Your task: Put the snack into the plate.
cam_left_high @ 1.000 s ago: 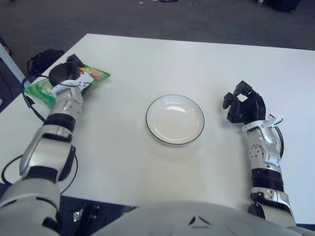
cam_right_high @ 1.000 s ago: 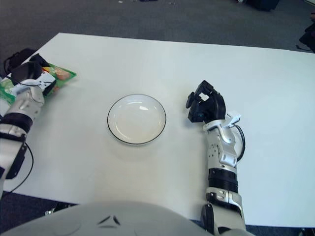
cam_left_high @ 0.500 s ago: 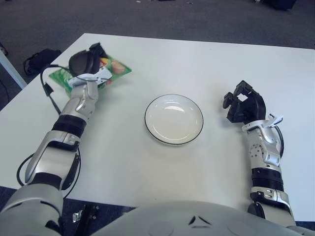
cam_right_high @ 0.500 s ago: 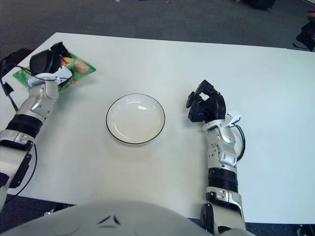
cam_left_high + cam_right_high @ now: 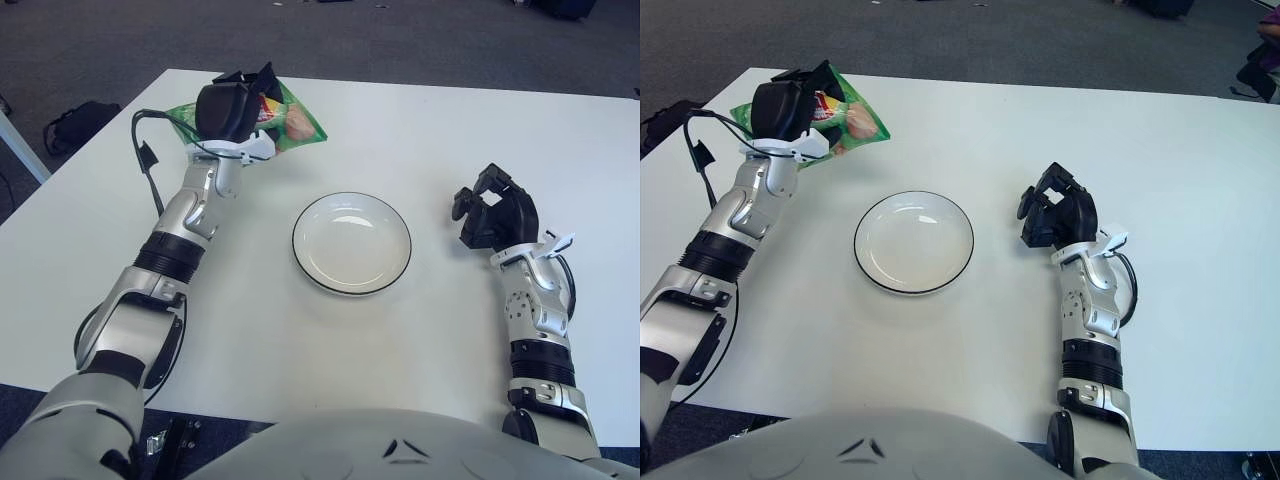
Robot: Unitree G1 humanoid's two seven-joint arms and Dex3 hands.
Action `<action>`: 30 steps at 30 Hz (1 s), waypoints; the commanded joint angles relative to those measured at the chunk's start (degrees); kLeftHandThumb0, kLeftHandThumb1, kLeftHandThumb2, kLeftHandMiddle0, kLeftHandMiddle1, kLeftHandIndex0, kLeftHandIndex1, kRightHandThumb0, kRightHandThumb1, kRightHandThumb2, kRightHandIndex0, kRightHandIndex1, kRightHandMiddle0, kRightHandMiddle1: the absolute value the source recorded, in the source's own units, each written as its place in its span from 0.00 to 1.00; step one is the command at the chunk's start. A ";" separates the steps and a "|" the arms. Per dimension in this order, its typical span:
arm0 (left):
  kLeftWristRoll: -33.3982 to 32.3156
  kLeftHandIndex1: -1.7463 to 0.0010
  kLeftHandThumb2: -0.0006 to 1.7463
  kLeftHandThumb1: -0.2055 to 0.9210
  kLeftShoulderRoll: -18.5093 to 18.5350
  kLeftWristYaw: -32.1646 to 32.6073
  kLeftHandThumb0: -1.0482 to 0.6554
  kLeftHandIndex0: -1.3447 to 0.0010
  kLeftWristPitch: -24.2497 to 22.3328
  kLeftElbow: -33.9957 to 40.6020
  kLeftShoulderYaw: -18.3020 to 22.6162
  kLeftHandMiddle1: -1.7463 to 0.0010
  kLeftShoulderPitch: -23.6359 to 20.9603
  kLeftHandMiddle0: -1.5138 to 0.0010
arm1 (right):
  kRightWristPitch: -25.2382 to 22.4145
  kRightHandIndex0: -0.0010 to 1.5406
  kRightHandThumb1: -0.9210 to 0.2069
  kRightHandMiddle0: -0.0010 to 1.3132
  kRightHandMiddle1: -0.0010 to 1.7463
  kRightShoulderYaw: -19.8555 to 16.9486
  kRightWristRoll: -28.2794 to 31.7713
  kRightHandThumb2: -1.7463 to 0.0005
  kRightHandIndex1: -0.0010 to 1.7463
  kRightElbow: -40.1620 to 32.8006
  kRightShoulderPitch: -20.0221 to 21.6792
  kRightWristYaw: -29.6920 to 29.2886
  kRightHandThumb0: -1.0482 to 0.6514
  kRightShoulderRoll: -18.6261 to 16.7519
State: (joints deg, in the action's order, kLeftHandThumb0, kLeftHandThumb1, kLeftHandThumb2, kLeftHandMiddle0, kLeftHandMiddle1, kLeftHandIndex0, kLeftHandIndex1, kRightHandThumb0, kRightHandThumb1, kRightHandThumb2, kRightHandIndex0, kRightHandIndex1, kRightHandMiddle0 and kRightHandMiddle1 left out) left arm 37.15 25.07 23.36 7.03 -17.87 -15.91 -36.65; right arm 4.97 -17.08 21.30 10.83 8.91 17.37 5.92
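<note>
My left hand [image 5: 232, 106] is shut on a green snack bag [image 5: 296, 120] and holds it raised above the table, up and to the left of the plate. The bag also shows in the right eye view [image 5: 856, 122]. The white plate [image 5: 352, 281] with a dark rim sits empty in the middle of the white table [image 5: 300, 340]. My right hand [image 5: 494, 216] is to the right of the plate, with curled fingers that hold nothing.
A black cable [image 5: 150, 160] hangs from my left forearm. Dark carpet [image 5: 400, 40] lies beyond the table's far edge. A dark bag [image 5: 75, 122] lies on the floor off the table's left side.
My left hand has lifted the snack bag from the table's left edge and carried it up and to the right, toward the plate. The right hand has not moved.
</note>
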 commanded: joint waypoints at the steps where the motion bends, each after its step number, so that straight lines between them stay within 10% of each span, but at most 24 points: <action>1: -0.40 0.00 1.00 0.11 -1.04 -2.08 0.61 0.49 3.93 4.31 -0.62 0.03 0.67 0.39 | 0.97 0.59 0.89 0.54 1.00 0.07 0.52 0.00 0.96 5.14 -5.08 0.58 0.61 -2.52; 30: -2.96 0.00 1.00 0.12 -8.77 -13.28 0.62 0.49 18.54 13.91 -4.49 0.02 5.44 0.40 | 1.39 0.59 0.89 0.54 1.00 0.41 -0.06 0.00 0.97 5.51 -4.82 0.41 0.61 -2.60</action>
State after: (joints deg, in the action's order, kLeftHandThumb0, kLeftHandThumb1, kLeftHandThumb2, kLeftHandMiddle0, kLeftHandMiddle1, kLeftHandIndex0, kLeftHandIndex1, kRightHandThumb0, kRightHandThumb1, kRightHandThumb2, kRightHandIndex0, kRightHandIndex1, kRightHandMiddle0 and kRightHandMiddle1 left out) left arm 35.19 16.94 10.88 24.13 -4.41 -20.28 -32.17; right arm 5.49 -16.81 21.20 12.13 9.54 18.04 5.95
